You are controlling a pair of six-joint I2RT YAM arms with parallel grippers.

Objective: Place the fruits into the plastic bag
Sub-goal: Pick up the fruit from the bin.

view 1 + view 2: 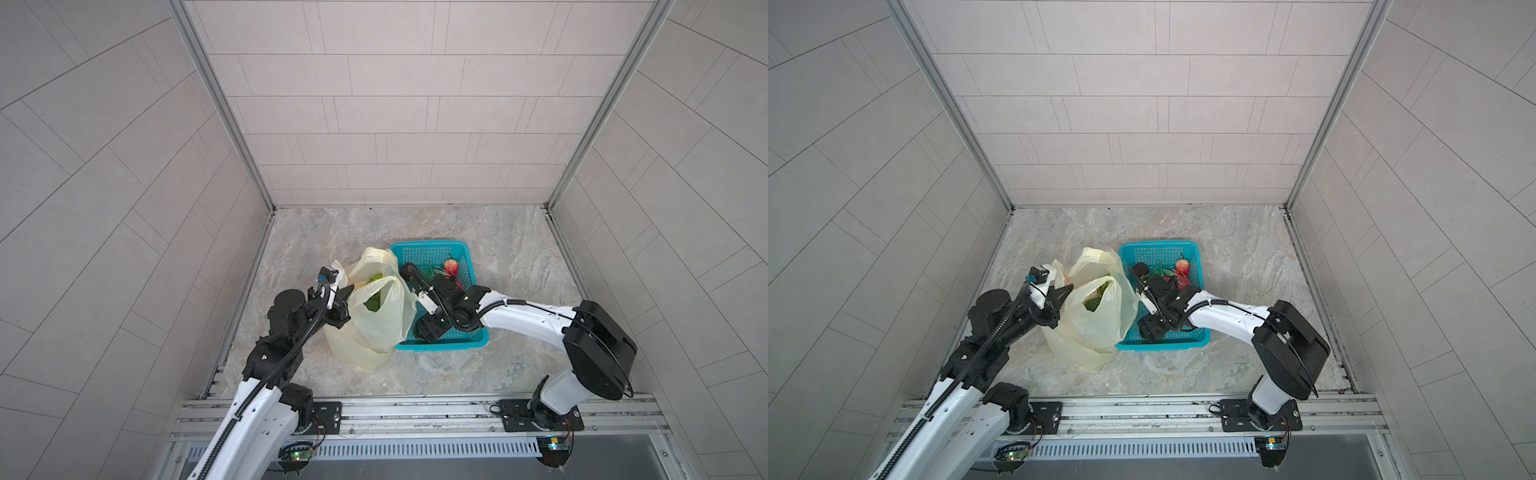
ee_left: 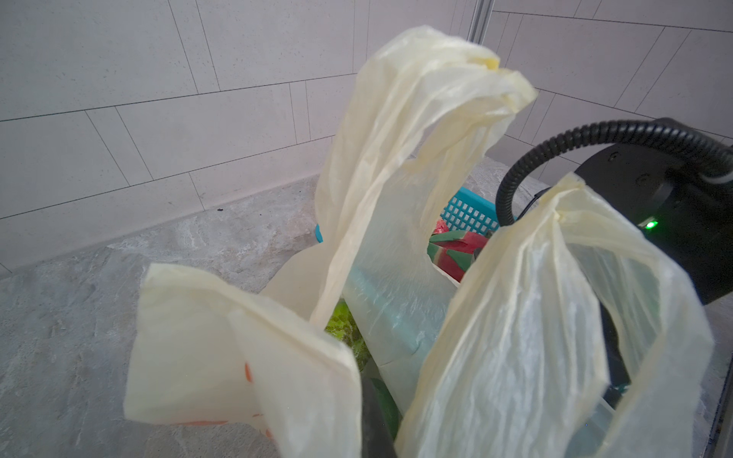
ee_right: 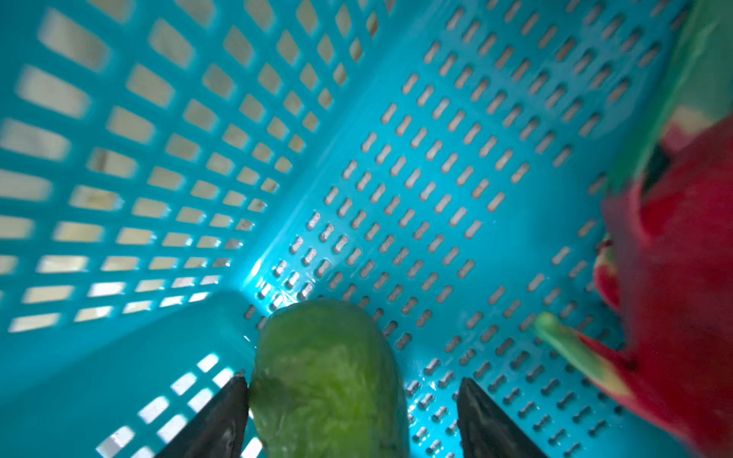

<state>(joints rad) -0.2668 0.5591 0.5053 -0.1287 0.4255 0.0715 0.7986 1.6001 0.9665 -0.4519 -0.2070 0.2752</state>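
I have left claw (image 1: pixel 348 292) clenched on plastic bag (image 1: pixel 374 328) rim; right claw (image 3: pixel 352 381) released, straddling green fruit (image 3: pixel 329 357) in basket (image 3: pixel 436 198). Next: close, lift.

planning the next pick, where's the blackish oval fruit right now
In a top view the blackish oval fruit sits inside the teal perforated plastic basket, by its left wall beside the pale-yellow plastic bag, left of the red-pink dragon fruit.

Teal perforated basket (image 1: pixel 432 251) sits on marbled tabletop (image 1: pixel 519 257).
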